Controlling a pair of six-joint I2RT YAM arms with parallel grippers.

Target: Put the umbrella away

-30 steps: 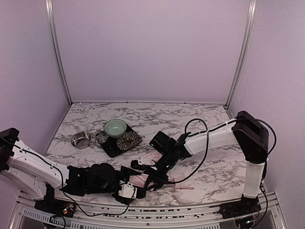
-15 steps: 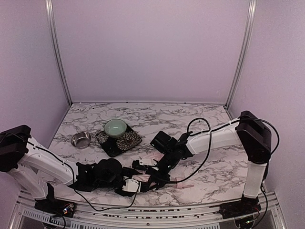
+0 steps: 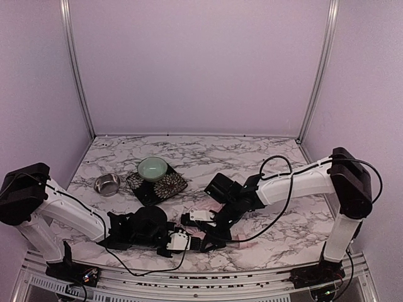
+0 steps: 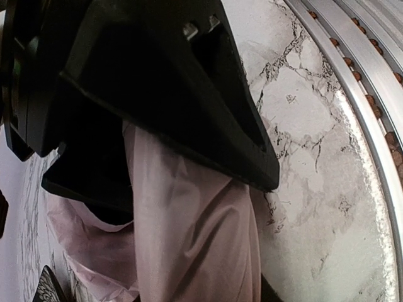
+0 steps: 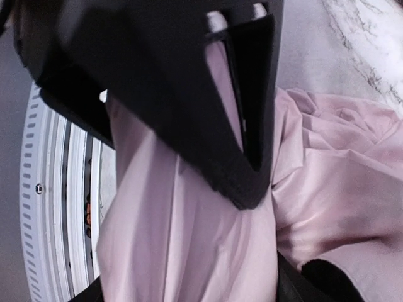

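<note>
The umbrella lies as a slack pink heap at the lower middle of the overhead view, the left gripper pinching its fabric and the right gripper open close by, so gathering it likely calls for slow, matched pulls without tearing.

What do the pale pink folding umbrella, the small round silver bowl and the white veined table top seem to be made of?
Pale pink folding umbrella: thin fabric, slight sheen, soft creases. Small round silver bowl: metal, probably steel, bright reflections. White veined table top: marble look, possibly laminate; cannot tell.
</note>
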